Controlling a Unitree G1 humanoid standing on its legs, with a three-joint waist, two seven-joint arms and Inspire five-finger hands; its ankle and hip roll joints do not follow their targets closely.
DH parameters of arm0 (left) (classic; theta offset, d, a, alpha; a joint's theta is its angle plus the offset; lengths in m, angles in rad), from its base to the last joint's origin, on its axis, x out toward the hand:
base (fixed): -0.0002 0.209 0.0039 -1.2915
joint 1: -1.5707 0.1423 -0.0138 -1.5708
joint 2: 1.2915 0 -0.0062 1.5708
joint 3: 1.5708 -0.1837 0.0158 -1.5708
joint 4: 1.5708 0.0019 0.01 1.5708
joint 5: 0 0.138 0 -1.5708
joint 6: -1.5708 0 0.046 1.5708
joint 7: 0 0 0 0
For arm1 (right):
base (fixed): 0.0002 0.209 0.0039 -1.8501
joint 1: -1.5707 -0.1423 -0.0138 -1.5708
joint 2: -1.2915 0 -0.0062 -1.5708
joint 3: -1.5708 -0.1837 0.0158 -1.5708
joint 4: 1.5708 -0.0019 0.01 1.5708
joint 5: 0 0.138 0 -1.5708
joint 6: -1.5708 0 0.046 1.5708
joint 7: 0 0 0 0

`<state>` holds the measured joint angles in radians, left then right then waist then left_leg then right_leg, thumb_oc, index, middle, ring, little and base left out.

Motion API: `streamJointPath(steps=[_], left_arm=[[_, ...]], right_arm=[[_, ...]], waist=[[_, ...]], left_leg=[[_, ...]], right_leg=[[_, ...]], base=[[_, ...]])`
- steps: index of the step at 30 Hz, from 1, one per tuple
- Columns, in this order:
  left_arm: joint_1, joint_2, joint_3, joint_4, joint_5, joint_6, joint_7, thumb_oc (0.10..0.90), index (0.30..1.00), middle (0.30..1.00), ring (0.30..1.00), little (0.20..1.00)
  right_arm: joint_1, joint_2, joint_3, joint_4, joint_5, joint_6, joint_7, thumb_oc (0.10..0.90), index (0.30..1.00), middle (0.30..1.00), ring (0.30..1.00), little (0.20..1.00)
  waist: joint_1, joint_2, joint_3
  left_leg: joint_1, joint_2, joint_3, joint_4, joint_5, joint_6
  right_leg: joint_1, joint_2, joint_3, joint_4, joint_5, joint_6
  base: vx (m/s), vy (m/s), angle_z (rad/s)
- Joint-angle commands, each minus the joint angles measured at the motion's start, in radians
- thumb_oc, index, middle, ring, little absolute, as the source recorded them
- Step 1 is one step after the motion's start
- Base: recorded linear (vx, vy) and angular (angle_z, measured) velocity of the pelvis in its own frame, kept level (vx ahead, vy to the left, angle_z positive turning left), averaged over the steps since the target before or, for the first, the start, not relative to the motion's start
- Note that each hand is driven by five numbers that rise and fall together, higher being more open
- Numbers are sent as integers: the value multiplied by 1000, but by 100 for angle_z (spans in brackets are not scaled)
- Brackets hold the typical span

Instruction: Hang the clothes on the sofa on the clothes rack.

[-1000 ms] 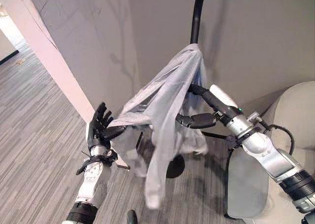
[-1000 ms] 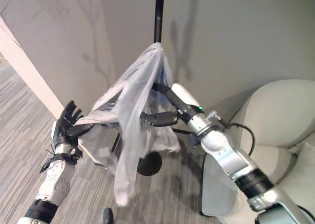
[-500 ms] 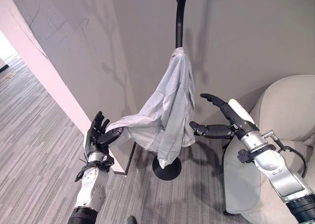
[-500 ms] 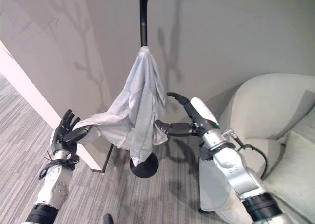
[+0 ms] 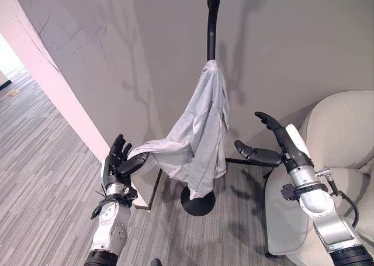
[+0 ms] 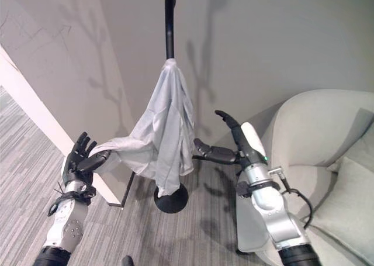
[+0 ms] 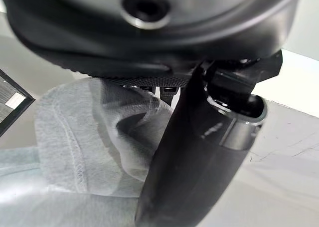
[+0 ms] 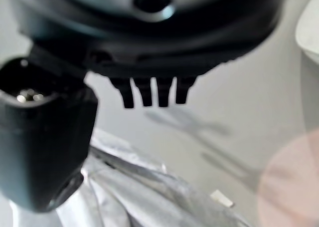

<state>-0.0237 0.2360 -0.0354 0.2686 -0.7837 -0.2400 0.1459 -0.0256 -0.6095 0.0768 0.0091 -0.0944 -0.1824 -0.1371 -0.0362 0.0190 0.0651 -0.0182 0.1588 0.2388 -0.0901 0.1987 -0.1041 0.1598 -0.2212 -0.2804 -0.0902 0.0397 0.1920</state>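
Shirt [image 5: 201,131] is already draped on the clothes rack [image 5: 211,20], one corner pulled out sideways. Best move now is probably just letting that corner drop gently so nothing tugs it off the hook. Left robot hand [image 5: 118,161] is spread wide with the corner draped over its thumb. Right robot hand [image 5: 274,142] is spread wide, empty, near the sofa [image 5: 342,131].

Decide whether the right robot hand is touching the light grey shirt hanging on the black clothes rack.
Apart. In the left eye view, the open right robot hand sits beside the light grey shirt, with bare wall and floor showing between its fingertips and the cloth.
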Motion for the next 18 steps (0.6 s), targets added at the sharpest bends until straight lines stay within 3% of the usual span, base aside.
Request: streamJointPath(steps=[1,2,3,5,10,14,15,17,18], left_arm=[[-64,-15,31,-15,-278,-4,-251,800,900,900,900,900],[7,-55,34,-18,-371,26,-335,800,900,900,900,900],[7,-55,34,-18,-371,26,-335,800,900,900,900,900],[92,-70,78,74,-319,45,-335,800,900,900,900,900],[123,-90,84,207,-264,69,-328,800,900,900,900,900],[113,-97,99,309,-219,58,-319,800,900,900,900,900],[107,-85,129,467,-120,35,-274,800,900,900,900,900],[95,-85,151,575,-73,30,-228,800,900,900,900,900],[79,-84,175,709,-23,37,-194,800,900,900,900,900]], right_arm=[[-35,85,-41,-13,102,-73,-42,800,900,900,900,900],[75,174,-60,26,104,-61,-34,800,900,900,900,900],[75,174,-60,26,104,-61,-34,800,900,900,900,900],[166,272,-67,141,133,-35,-57,800,900,900,900,900],[212,350,-69,240,175,-20,-95,800,900,900,900,900],[225,362,-51,318,184,-28,-94,800,900,900,900,900],[231,376,-32,454,221,-28,-87,800,900,900,900,900],[223,386,-21,551,249,-23,-81,800,900,900,900,900],[197,413,-20,701,365,-7,-63,800,900,900,900,900]], waist=[[25,-10,-58],[22,-4,-57],[22,-4,-57],[24,11,-52],[27,23,-48],[28,27,-45],[38,27,-41],[39,24,-40],[47,20,-38]], left_leg=[[86,57,-24,3,-164,-28],[89,57,-29,3,-165,-28],[89,57,-29,3,-164,-28],[92,60,-32,3,-158,-32],[88,63,-41,3,-150,-38],[81,63,-47,3,-143,-43],[79,63,-51,3,-141,-48],[72,60,-54,3,-138,-48],[72,58,-57,3,-139,-51]], right_leg=[[-61,-36,-19,3,10,6],[-51,-39,-28,5,7,4],[-51,-39,-28,5,7,4],[-40,-40,-42,12,-1,0],[-32,-40,-60,15,-7,-5],[-27,-39,-74,15,-9,-7],[-21,-41,-86,14,-9,-8],[-25,-43,-91,14,-7,-9],[-21,-42,-94,14,-9,-11]], base=[[0,0,0],[17,-1,6],[14,-4,21],[-10,5,16],[-3,3,4],[-7,-3,13],[-12,4,5],[-7,2,3],[-12,4,14]])
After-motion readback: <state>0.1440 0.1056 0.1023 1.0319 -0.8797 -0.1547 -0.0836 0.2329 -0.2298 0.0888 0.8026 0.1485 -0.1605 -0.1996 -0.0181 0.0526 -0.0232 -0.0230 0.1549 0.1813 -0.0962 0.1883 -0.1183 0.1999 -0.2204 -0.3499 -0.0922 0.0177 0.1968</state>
